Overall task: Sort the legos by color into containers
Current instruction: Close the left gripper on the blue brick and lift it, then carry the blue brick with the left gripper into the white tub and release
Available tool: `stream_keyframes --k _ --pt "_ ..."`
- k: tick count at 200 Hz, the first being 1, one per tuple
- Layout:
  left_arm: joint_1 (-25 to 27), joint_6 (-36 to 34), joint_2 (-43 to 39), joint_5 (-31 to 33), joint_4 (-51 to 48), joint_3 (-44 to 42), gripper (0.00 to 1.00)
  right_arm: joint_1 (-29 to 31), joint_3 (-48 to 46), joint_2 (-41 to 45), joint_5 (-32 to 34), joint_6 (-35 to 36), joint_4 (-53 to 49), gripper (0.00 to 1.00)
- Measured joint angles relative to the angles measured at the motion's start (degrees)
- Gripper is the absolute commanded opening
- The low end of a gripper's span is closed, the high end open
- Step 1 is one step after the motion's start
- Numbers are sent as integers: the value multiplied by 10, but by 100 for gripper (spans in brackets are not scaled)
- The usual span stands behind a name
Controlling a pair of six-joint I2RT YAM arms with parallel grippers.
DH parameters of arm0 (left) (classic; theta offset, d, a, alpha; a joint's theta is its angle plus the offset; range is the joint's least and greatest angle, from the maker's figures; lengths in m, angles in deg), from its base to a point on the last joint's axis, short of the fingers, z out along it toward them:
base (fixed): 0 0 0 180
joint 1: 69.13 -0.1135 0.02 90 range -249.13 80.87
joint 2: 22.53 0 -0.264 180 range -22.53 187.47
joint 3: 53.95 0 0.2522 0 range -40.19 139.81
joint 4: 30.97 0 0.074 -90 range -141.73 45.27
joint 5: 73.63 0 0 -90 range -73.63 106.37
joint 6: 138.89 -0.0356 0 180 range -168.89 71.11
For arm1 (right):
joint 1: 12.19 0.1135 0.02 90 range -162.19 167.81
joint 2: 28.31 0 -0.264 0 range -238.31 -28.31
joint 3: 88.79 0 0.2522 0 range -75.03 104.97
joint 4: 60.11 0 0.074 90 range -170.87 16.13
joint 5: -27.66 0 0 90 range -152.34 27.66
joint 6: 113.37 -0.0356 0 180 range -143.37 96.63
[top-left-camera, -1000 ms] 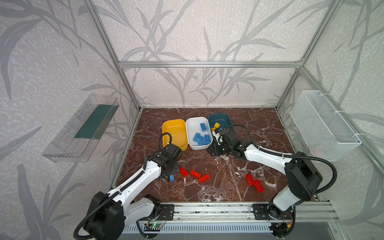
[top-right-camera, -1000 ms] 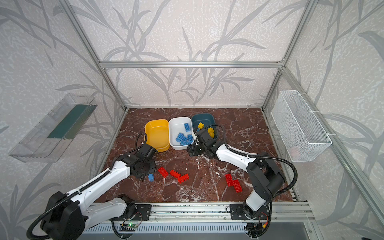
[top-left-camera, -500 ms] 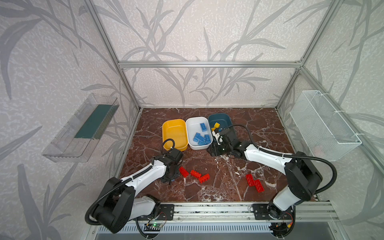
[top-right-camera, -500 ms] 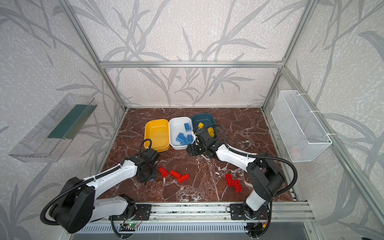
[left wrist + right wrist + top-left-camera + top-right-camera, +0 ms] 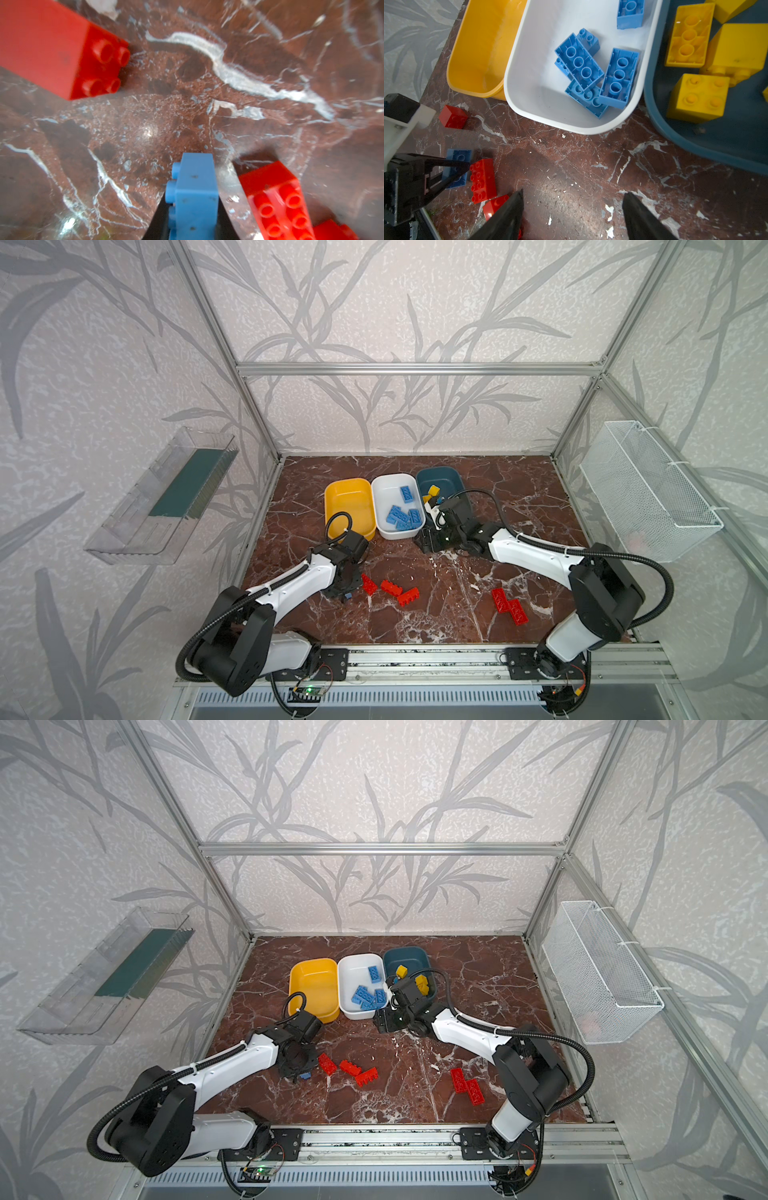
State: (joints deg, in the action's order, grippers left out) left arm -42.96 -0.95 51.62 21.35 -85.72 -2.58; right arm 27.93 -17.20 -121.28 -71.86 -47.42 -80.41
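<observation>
The left pincer (image 5: pixel 458 171) has dropped from beside the blue brick (image 5: pixel 195 193) and shut on it.

The blue brick sits on the brown marble table (image 5: pixel 436 614), near and left, clamped across its sides, with a red brick (image 5: pixel 276 199) just beside it on the right. The right pincer (image 5: pixel 573 195) hangs open and empty over the table at the near end of the white tub (image 5: pixel 397 536). The white tub holds the other blue bricks, the teal tub (image 5: pixel 440 477) the yellow ones, and the yellow tub (image 5: pixel 347 497) is bare. To do this well, I judge the lift should go straight up so the red neighbour is not dragged along. The brick should then travel far and right to the white tub and be let go low inside its rim.
</observation>
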Motion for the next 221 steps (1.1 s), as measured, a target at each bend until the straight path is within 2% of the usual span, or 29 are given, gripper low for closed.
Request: stream_keyframes --k 52,94,148,221 --pt "0 -44 -26 28 -61 128 7 0 -3 0 -3 -4 3 76" --pt "0 -111 19 46 -88 270 11 0 -19 6 -4 -7 11 76" --pt "0 -175 187 21 -105 461 15 0 -57 46 10 -16 38 76" --pt "0 -210 438 -22 -124 708 19 0 -106 85 45 -26 83 76"
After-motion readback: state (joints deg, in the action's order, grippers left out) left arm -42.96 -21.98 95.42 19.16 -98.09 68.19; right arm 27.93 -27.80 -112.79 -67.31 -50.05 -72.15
